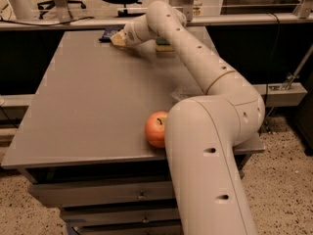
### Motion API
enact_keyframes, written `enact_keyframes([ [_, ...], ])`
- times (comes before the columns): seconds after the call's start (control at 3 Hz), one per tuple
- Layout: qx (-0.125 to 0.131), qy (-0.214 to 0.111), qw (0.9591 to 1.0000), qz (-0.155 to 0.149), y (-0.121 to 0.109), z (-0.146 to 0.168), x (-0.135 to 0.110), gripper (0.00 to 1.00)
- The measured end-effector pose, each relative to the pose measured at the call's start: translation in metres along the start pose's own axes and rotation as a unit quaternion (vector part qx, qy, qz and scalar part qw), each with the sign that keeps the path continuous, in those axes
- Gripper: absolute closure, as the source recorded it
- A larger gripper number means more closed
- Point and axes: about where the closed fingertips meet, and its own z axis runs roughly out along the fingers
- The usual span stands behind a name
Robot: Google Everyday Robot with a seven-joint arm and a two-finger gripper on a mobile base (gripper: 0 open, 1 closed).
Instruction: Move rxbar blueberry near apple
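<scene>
So there's only the one camera view, looking down over the robot's own shoulder at a flat grey rectangular tabletop (pixel 83 106) with grey metal drawers (pixel 112 196) under it. The long cream-coloured jointed arm (pixel 195 62) reaches all the way across to the far edge, and the pale two-finger gripper (pixel 118 38) sits right at the small flat dark navy-blue rxbar blueberry wrapper (pixel 107 34), which lies on the back edge of the table toward the left. Touching it or just beside it, honestly can't say. The gripper is closed, but whether around anything I cannot tell either; the end of the arm is just a pale lump from this angle. The round red-orange apple (pixel 156 129) with its short dark stem sits at the near edge, right against the big lower arm link, so it's well apart from the bar, basically the whole depth of the table between them. A greenish block, probably a sponge (pixel 164 46), peeks out behind the arm at the back. Progress-wise I'd call this early: the reach to the bar looks done, but the grab isn't confirmed, and the carry across to the apple plus the set-down are all left to do
</scene>
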Motion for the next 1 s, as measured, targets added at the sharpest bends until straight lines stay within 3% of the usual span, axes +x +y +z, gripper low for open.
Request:
enact_keyframes([
  [0.67,0.0,0.0,1.0,0.0,0.0,0.0,0.0,1.0],
  [1.0,-0.002,-0.012,0.9989,-0.046,0.02,-0.022,-0.032,1.0],
])
